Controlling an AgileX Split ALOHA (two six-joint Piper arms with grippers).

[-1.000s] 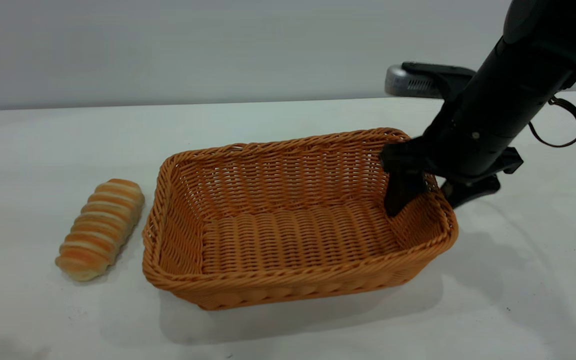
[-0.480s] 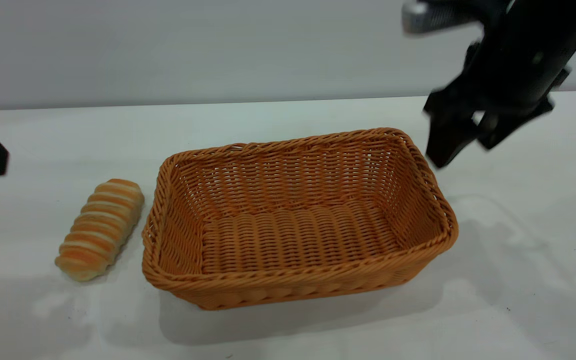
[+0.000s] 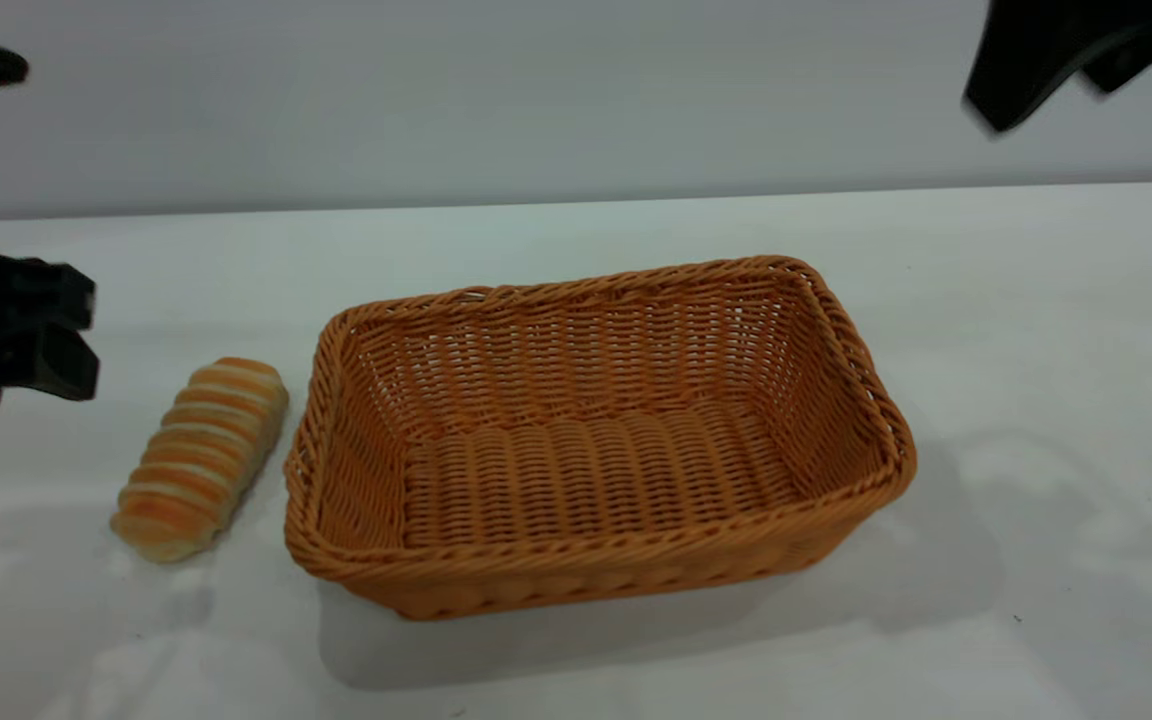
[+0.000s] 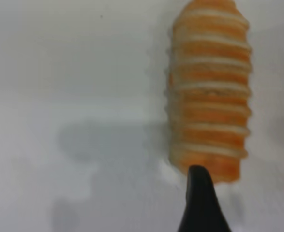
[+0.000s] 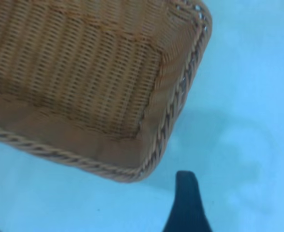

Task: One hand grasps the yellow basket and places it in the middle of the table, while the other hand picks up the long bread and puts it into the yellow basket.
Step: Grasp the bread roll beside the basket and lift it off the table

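Long bread (image 3: 201,457) spiral-striped orange and cream (lying beside yellow basket (image 3: 596,430)).

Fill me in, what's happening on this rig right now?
The yellow basket sits empty mid-table, with nothing gripping it. The right gripper is high above the far right, clear of the basket. The left gripper is at the left edge near the long bread, which lies on the table beside the basket, not yet grasped.

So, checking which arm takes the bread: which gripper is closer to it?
The left gripper, low at the table's left edge just beyond the bread. The right gripper is raised high, past the basket.
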